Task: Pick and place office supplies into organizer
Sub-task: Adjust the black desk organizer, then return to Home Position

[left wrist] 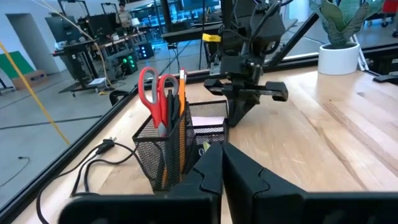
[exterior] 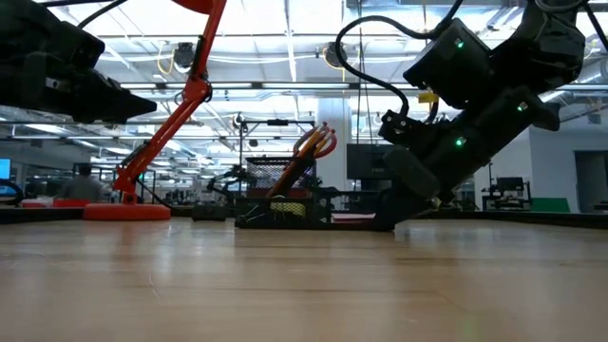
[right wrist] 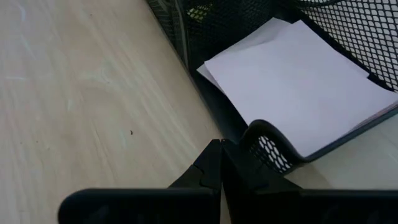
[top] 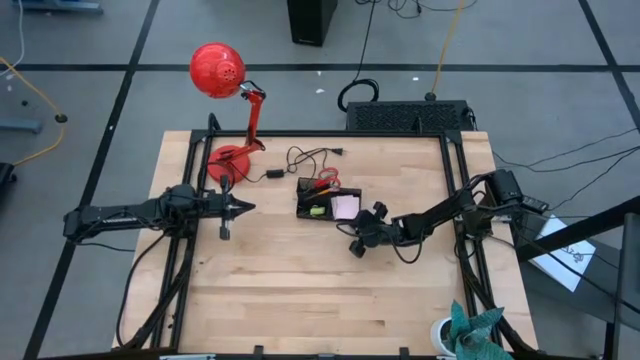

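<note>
As seen from beside the table, with the organizer taken as landmark, findings are as follows.

Organizer: black mesh tray with a taller cup section and a low flat section; it stands on the table in front of the red desk lamp, with a black cable lying between the two.

Scissors: red handles up, blades down in the cup section, leaning against its wall; upright storage suits a long item.

Pencils: orange, standing in the same cup beside the scissors.

Sticky-note pad: lies flat in the low section, one corner overhanging toward the wall; it reads pale in the wrist view, pink from above.

Yellow-green block: inside the organizer, on the lamp-ward side of the pad.

Right pincer: at the organizer's near corner, just outside the low section and low to the table; its fingers are pressed together and carry nothing. Judgement: an item has likely been delivered and the arm is placed to back clear.

Left pincer: well apart from the organizer, on the lamp side, pointed toward it; fingers together, empty, apparently waiting.

Loose supplies: none visible on the table outside the organizer.

Progress, as judged: the task appears close to complete.

Risk: the right arm sits close to the mesh wall; a careless withdrawal could nudge the tray.
</note>
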{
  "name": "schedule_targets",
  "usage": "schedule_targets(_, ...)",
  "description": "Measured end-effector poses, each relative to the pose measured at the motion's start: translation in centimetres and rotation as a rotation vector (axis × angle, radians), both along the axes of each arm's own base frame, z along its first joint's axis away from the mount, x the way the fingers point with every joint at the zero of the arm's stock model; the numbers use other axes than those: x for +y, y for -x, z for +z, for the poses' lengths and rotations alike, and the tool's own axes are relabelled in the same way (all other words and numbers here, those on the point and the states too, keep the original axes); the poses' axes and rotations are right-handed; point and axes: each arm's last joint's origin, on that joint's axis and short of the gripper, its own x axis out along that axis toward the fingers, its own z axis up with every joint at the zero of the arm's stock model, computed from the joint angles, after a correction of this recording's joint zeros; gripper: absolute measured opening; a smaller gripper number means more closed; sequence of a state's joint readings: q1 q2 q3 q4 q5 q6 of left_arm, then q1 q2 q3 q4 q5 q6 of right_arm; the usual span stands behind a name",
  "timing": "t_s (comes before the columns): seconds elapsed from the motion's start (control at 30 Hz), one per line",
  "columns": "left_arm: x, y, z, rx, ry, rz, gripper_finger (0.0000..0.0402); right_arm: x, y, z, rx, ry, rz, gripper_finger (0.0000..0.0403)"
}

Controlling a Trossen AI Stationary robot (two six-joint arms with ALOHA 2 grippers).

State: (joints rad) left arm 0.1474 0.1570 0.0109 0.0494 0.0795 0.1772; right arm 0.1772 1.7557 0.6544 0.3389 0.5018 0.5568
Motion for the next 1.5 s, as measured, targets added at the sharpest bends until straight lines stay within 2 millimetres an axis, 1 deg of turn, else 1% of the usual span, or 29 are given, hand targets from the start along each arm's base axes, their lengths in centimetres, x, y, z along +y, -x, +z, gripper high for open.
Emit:
schedule_targets(0.23, 0.0, 0.0, 0.0, -0.004, 0.005, 0.0, 0.0003, -0.5, 0.0, 0.0, 0.002, 0.009, -0.017, 0.0)
schedule_targets(0.4, 0.0, 0.0, 0.0, -0.005, 0.018, 0.001, 0.002, -0.8, 0.0, 0.6, -0.014, 0.018, -0.041, 0.0)
schedule_targets(0.47, 0.0, 0.0, 0.0, -0.005, 0.02, 0.0, 0.0022, -0.4, 0.1, 1.3, -0.029, 0.019, -0.022, 0.0)
schedule_targets(0.6, 0.0, 0.0, 0.0, -0.005, 0.023, -0.003, 0.0012, 1.0, 0.4, 3.8, -0.105, 0.041, 0.08, 0.0)
schedule_targets(0.7, 0.0, 0.0, 0.0, -0.004, 0.023, -0.005, 0.0003, 2.3, 1.0, 6.4, -0.165, 0.099, 0.213, 0.0)
schedule_targets(0.8, 0.0, 0.0, 0.0, -0.004, 0.021, -0.006, 0.0008, 3.3, 2.1, 9.4, -0.23, 0.195, 0.354, 0.0)
schedule_targets(0.87, 0.0, 0.0, 0.0, -0.004, 0.019, -0.007, 0.0014, 3.2, 3.3, 11.0, -0.283, 0.22, 0.449, 0.0)
schedule_targets(0.93, 0.0, 0.0, 0.0, -0.006, 0.018, -0.007, 0.0014, 2.4, 4.7, 11.8, -0.327, 0.231, 0.466, 0.0)
schedule_targets(1.03, 0.0, 0.0, 0.0, -0.006, 0.013, -0.007, 0.0004, 1.0, 6.4, 11.8, -0.337, 0.232, 0.454, 0.0)
schedule_targets(1.13, 0.0, 0.0, 0.0, -0.006, 0.013, -0.007, 0.0006, 0.4, 7.7, 11.8, -0.338, 0.239, 0.489, 0.0)
schedule_targets(1.2, 0.0, 0.0, 0.0, -0.006, 0.015, -0.007, 0.0006, 0.1, 8.8, 12.0, -0.366, 0.259, 0.478, 0.0)
schedule_targets(1.3, -0.1, 0.0, 0.0, -0.005, 0.014, -0.013, 0.0003, -0.7, 10.6, 11.7, -0.412, 0.287, 0.449, 0.0)
schedule_targets(1.4, -0.2, 0.0, 0.0, -0.004, -0.005, -0.025, 0.0006, -1.9, 11.8, 11.3, -0.488, 0.228, 0.465, 0.0)
schedule_targets(1.5, -0.3, 0.0, 0.0, -0.003, -0.026, -0.034, 0.0003, -2.7, 12.4, 10.7, -0.514, 0.157, 0.482, 0.0)
